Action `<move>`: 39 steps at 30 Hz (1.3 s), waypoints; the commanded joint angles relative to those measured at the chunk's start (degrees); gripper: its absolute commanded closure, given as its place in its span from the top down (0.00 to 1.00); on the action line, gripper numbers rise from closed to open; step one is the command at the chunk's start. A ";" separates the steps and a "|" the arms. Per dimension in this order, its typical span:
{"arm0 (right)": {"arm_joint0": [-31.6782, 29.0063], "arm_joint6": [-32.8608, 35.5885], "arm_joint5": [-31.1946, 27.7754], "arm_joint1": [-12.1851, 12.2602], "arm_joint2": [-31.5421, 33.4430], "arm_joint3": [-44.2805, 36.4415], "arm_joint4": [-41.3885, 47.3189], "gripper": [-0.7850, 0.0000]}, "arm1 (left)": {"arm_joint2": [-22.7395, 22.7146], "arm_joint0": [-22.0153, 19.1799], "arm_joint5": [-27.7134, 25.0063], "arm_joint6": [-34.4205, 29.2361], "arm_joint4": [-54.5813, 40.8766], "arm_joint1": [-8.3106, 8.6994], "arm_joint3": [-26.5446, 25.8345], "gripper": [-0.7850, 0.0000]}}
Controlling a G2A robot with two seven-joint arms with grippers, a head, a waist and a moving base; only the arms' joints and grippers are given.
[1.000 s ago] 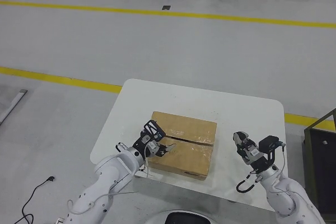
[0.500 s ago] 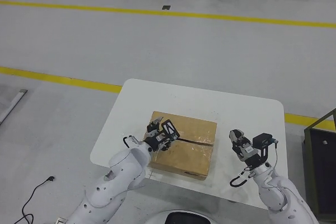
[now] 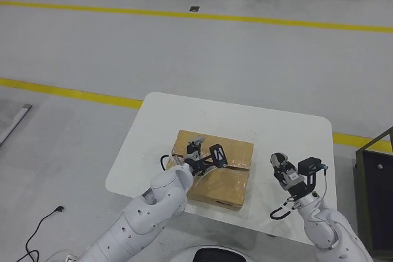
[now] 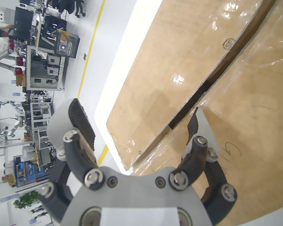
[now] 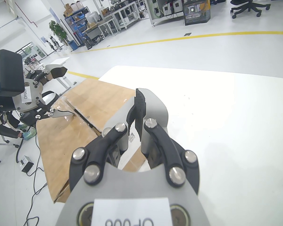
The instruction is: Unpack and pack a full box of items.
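Where the white table (image 3: 288, 134) carries it, the cardboard box (image 3: 219, 180) lies flat, toward the robot's left of the tabletop and close to the near edge. Its two top flaps are down and meet along a seam (image 3: 237, 166) that shows as a thin dark gap. Glossy clear tape (image 4: 228, 8) runs over the flaps beside that gap.

The left gripper (image 3: 194, 154) is over the box top with its jaws spread wide and nothing between them. In the left wrist view, the left gripper (image 4: 138, 122) straddles the seam (image 4: 226, 64) near one end of the box (image 4: 179, 48). One fingertip (image 4: 193, 122) sits right at the edge of the gap, and the other finger is off to the side, over the box's edge and the table rim (image 4: 122, 66). The right wrist view looks across at the same gripper (image 5: 59, 92). From there the lower fingertip (image 5: 61, 114) rests on the taped seam (image 5: 85, 121), and the upper finger is raised clear of the cardboard.

The right gripper (image 3: 280, 167) is over bare table (image 5: 226, 118) to the right of the box (image 5: 61, 147), near it but not touching. Its jaws are drawn together (the dark pad of one finger lies almost against the other) and they hold nothing. The fingers point across the table, away from the robot.
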 commanded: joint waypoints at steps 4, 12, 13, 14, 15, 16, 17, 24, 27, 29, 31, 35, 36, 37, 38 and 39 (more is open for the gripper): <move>-0.03 0.28 0.24 -0.06 -0.03 -0.26 -0.04 0.00 | 1.21 -1.62 -0.33 -1.21 1.43 -0.95 2.50 1.00; -0.16 0.29 0.53 -0.15 0.03 -0.38 0.12 0.00 | 1.28 -2.74 4.83 -1.07 2.81 -2.35 5.25 0.43; -0.17 0.28 0.49 -0.17 0.03 -0.40 0.24 0.00 | 1.24 -2.86 5.34 -0.70 3.08 -2.49 5.40 0.00; -0.18 0.06 0.41 -0.20 0.03 -0.40 0.54 0.00 | 1.18 -2.91 5.86 0.02 3.29 -2.60 5.44 0.00; -0.18 -0.07 0.33 -0.21 0.09 -0.38 0.69 0.00 | 1.12 -2.93 6.07 0.78 3.52 -2.68 5.57 0.00; -0.16 -0.20 0.28 -0.23 0.16 -0.40 0.90 0.00 | 1.00 -2.96 6.37 1.27 4.01 -2.73 5.76 0.00; -0.16 -0.42 0.09 -0.26 0.18 -0.45 1.37 0.00 | 0.89 -2.93 6.61 1.89 4.31 -2.79 5.88 0.00; -0.10 -1.65 -1.36 -0.34 1.05 -1.11 4.09 0.00 | -0.18 -2.14 4.41 7.43 5.04 -2.78 5.45 0.00; -0.19 -1.63 -1.81 -0.33 1.58 -1.62 4.87 0.00 | -0.81 -1.54 2.58 8.46 5.20 -2.66 4.77 0.00; -0.32 -1.38 -2.11 -0.30 1.99 -2.08 5.35 0.00 | -1.25 -0.99 1.24 8.70 4.81 -2.60 4.05 0.00; -0.62 -1.11 -2.18 -0.27 2.46 -2.66 5.70 0.00 | -1.56 -0.43 -0.38 8.74 4.60 -2.52 3.05 0.00; -1.61 -0.44 -2.33 -0.18 3.58 -4.02 6.31 0.00 | -2.60 1.35 -2.64 8.41 3.22 -2.34 0.33 0.00; -1.91 -0.32 -2.40 -0.16 3.89 -4.40 6.52 0.00 | -2.84 1.77 -3.27 8.04 3.07 -2.29 -0.38 0.00; -2.21 -0.23 -2.36 -0.14 4.23 -4.76 6.65 0.00 | -2.99 2.17 -3.76 7.67 3.21 -2.23 -1.12 0.00; -2.51 -0.15 -2.32 -0.12 4.52 -5.11 6.70 0.00 | -3.18 2.56 -4.11 7.35 3.26 -2.18 -1.74 0.00; -2.81 -0.08 -2.25 -0.11 4.79 -5.43 6.81 0.00 | -3.40 2.91 -4.29 7.05 3.15 -2.16 -2.30 0.00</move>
